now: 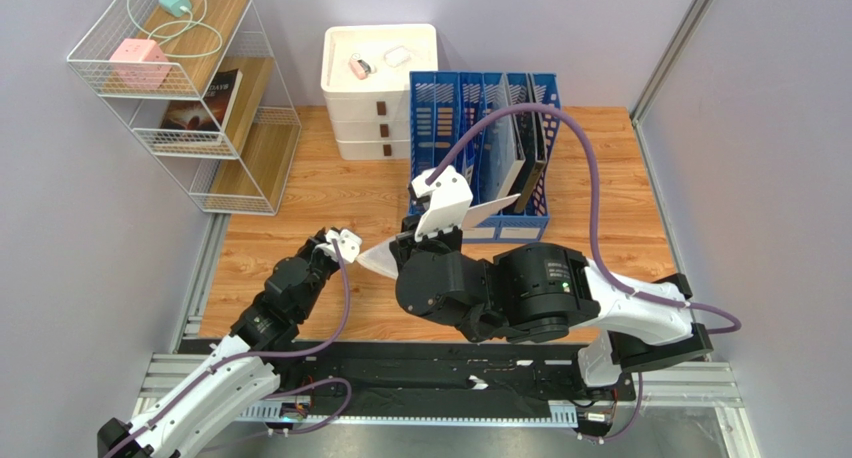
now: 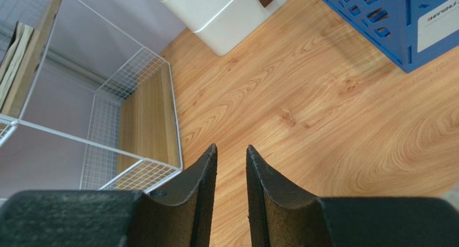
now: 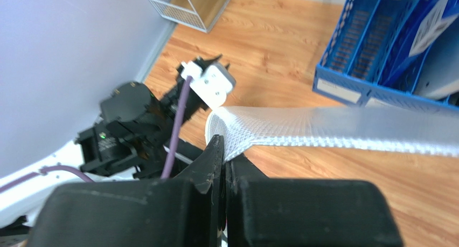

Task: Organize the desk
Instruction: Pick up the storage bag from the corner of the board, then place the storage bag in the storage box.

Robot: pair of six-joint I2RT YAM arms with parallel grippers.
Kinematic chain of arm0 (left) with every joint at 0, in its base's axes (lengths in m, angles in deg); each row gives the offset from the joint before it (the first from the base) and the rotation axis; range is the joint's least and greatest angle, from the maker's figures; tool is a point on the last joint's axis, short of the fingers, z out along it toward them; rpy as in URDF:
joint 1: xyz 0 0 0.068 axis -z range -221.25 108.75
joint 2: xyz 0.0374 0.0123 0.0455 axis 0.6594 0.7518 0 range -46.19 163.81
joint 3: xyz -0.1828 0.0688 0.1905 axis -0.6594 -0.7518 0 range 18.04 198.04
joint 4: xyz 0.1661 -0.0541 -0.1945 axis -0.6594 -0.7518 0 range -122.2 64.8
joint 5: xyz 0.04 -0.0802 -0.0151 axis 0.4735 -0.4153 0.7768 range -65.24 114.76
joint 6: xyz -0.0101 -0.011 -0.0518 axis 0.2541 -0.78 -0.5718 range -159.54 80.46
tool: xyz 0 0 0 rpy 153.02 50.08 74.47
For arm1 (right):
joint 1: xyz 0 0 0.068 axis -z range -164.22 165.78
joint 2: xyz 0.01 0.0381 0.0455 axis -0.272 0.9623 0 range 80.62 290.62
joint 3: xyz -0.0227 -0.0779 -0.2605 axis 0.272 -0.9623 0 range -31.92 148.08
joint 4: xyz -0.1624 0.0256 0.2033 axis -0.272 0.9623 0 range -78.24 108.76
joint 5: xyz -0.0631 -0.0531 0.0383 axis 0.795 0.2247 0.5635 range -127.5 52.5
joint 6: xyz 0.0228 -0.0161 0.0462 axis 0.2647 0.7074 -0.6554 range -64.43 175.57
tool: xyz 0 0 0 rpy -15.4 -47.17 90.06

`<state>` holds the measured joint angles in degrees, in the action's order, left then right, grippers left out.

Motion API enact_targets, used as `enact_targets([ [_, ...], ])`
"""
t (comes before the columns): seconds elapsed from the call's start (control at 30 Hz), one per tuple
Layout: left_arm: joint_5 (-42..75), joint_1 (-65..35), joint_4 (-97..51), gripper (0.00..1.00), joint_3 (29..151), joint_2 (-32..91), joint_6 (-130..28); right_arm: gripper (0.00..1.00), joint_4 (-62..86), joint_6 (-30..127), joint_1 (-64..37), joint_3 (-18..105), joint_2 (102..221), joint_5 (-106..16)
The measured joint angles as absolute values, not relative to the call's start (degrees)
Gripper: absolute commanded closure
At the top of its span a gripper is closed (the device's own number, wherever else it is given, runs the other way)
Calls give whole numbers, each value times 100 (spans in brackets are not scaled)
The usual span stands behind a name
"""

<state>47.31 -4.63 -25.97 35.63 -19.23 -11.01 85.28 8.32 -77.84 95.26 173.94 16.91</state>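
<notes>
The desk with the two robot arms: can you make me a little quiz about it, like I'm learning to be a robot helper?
1. True or false: the left gripper is holding a book.
2. Pick one: what colour is the file rack standing on the desk? A red, B blue, C green.
3. Short answer: which gripper is pinching the white mesh pouch?

Key
1. False: it is open and holds nothing.
2. B.
3. The right gripper, shut on the pouch's edge.
</notes>
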Motion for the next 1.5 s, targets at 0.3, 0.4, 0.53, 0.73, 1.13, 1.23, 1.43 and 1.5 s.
enact_targets([
  [0.3, 4713, -498, -2586, 67, 3563, -1995, -1151, 100, 8805, 1818, -7247, 10534, 17403, 1746],
  [0.4, 4694, -505, -2586, 67, 3563, -2001, -1184, 100, 8906, 2085, -7074, 10573, 17357, 1781],
  [0.53, 4692, -555, -2586, 67, 3563, -1966, -1227, 100, 8895, 2485, -6650, 10691, 17337, 1672],
  [0.73, 4689, -623, -2602, 67, 3563, -1899, -1249, 100, 8722, 2942, -4532, 10162, 16983, 275],
  [1.13, 4156, -2721, -2634, 71, 3893, -1490, -2010, 100, 8268, 3269, -3437, 11062, 18002, -4354],
  [1.23, 3699, -3257, -2711, 71, 4120, -1263, -2294, 100, 8366, 3580, -3682, 11010, 18148, -4901],
  [1.43, 3079, -3423, -2794, 71, 4299, -819, -2554, 100, 8571, 4251, -4311, 10933, 18109, -5696],
  [1.5, 2978, -3429, -2868, 71, 4299, -793, -2583, 100, 8580, 4504, -4539, 10857, 18081, -5849],
])
